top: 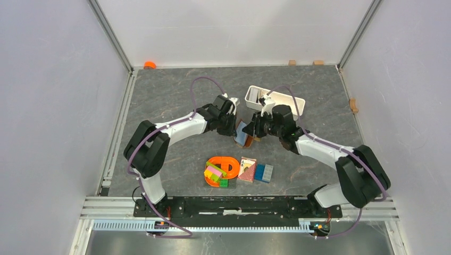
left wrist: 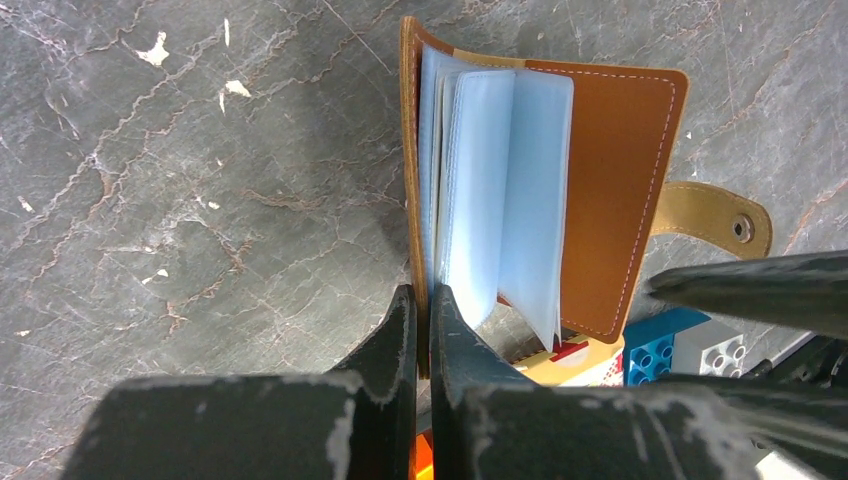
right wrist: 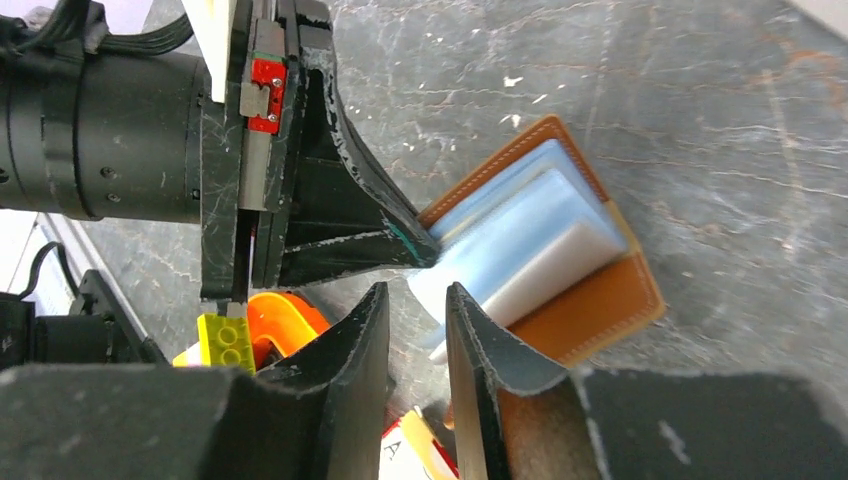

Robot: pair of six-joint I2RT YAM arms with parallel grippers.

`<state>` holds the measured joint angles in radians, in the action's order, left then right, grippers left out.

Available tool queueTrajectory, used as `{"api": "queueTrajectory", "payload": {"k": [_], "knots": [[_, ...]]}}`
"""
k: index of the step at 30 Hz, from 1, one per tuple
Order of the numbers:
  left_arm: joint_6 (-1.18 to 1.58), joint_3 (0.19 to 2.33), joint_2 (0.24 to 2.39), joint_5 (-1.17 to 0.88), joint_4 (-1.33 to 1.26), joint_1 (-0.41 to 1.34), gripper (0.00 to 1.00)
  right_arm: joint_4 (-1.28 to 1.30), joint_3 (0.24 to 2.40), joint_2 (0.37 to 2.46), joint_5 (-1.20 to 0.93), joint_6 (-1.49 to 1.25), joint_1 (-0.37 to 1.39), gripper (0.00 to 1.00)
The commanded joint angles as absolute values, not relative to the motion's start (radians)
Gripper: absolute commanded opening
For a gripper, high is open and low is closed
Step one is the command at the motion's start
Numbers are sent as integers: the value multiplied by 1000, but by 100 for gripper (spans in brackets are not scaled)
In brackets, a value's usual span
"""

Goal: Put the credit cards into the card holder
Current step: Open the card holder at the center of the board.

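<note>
The brown card holder hangs open between my two grippers, above the table. Its inside is orange-brown, with a clasp tab at the right. Pale bluish leaves fan out inside it; I cannot tell cards from sleeves. My left gripper is shut on the edge of the holder's left cover. My right gripper is slightly open and empty, its tips just short of the corner of the pale leaves. The left gripper's fingers show there too, on the holder.
A white oblong tray stands behind the right gripper. Near the front lie an orange ring toy with coloured bricks, a red ace-printed card pack and blue blocks. Small items sit along the back wall.
</note>
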<state>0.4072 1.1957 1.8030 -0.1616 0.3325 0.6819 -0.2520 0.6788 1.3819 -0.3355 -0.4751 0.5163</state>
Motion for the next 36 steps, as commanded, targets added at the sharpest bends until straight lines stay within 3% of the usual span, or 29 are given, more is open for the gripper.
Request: {"api": "queueTrajectory", "payload": {"k": [1, 8, 18, 25, 33, 36], "knots": [[431, 1166, 1787, -144, 370, 680, 2, -337, 758, 1460, -403, -508, 549, 31], [441, 1158, 1786, -144, 365, 680, 2, -329, 803, 1586, -369, -516, 561, 30], [454, 1132, 1798, -37, 371, 668, 2, -194, 736, 1594, -100, -485, 562, 30], [451, 1141, 1822, -28, 381, 648, 22, -205, 690, 1622, -77, -469, 560, 31], [398, 1163, 1779, -20, 381, 648, 57, -256, 693, 1645, -154, -412, 560, 45], [373, 1162, 1747, -23, 368, 648, 64, -261, 708, 1665, -170, -400, 561, 47]]}}
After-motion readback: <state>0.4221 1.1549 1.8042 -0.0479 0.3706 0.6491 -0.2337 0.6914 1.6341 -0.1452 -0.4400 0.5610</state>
